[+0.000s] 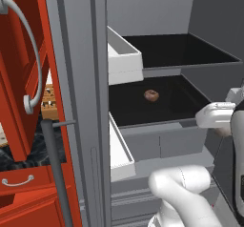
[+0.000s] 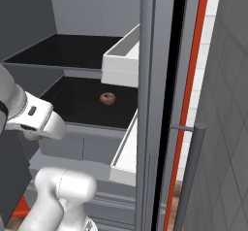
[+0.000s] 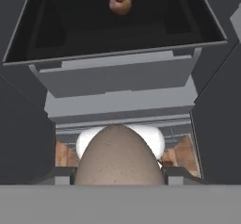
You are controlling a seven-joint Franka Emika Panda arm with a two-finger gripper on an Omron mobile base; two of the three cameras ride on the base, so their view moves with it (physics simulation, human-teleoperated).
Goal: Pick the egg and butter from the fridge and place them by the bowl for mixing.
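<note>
The egg [image 3: 120,157] sat clamped between the gripper's [image 3: 120,173] jaws, just outside the open fridge [image 1: 157,145], below the dark shelf [image 3: 70,25] holding a small brown apple-like fruit [image 1: 151,95]. To my eye, the carry wanted a slow, level retreat clear of the white door bins [image 1: 125,61], grip unchanged.

A smooth, glossy white arm [image 1: 183,188] of rounded tube segments, dark at the joints, ending in a white blocky hand [image 1: 215,115].
</note>
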